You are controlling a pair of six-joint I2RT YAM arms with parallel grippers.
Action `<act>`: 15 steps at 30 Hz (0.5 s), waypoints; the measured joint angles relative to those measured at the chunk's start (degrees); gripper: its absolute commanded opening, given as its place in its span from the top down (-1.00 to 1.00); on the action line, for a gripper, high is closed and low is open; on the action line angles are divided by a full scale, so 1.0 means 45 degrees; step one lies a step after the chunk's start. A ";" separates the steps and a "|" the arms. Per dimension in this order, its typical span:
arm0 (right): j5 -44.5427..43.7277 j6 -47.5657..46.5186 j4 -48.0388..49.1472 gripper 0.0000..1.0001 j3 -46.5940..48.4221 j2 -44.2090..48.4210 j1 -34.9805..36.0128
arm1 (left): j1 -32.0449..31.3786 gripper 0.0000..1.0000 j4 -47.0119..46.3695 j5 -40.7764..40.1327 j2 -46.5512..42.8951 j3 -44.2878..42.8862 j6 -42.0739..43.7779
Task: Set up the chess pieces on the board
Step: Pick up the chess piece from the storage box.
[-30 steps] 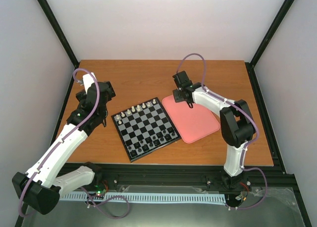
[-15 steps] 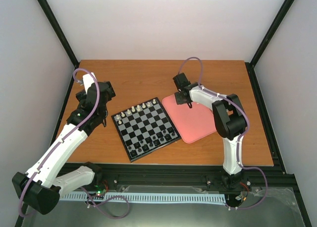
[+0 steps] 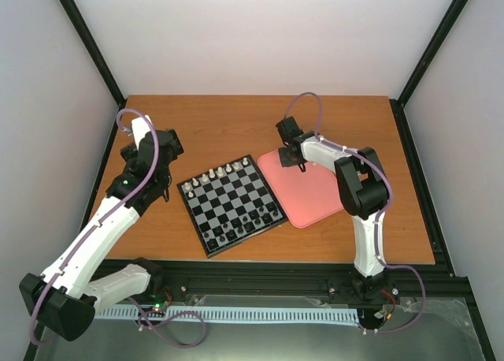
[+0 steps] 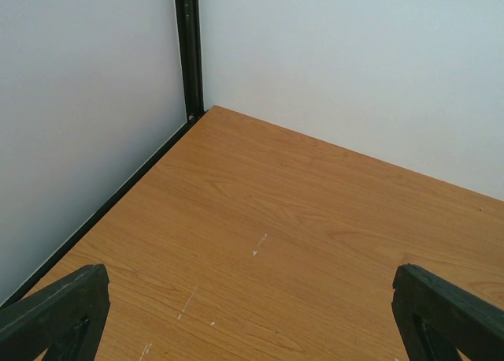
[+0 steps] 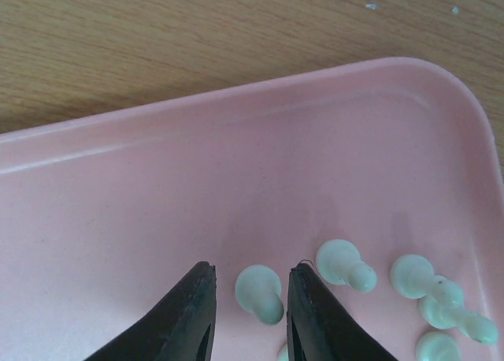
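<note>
Well off to the left of your right jaws sits the board (image 3: 231,205), white chess pieces (image 3: 216,173) lining its far edge. Directly under those jaws lies the pink tray (image 5: 118,211). Within the last second your right arm has folded its elbow in over the tray, and the right gripper (image 5: 252,271) has parted from nearly closed to a narrow gap (nothing gripped yet). One white pawn (image 5: 260,292) lies between the jaws, with spare pawns (image 5: 344,264) just right of them, so the pinch looks ready. Your left gripper (image 4: 250,306) hangs wide, holding nothing.
</note>
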State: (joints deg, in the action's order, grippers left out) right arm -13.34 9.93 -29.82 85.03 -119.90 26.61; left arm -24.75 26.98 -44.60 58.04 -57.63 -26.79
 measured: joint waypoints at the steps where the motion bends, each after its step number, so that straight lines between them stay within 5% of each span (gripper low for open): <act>1: 0.0039 0.0000 0.0010 0.49 0.0005 -0.0044 -0.0034 | 0.0000 -0.99 -0.0005 0.0000 0.0015 0.0000 0.0000; 15: 0.0175 0.0005 0.0015 0.83 0.0005 -0.0073 -0.0146 | 0.0000 -1.00 -0.0005 -0.0005 0.0257 0.0000 0.0000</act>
State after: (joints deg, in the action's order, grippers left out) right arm -12.56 9.96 -29.76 85.06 -120.22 25.96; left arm -24.75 26.96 -44.62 59.20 -57.63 -26.79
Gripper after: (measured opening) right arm 0.104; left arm 0.998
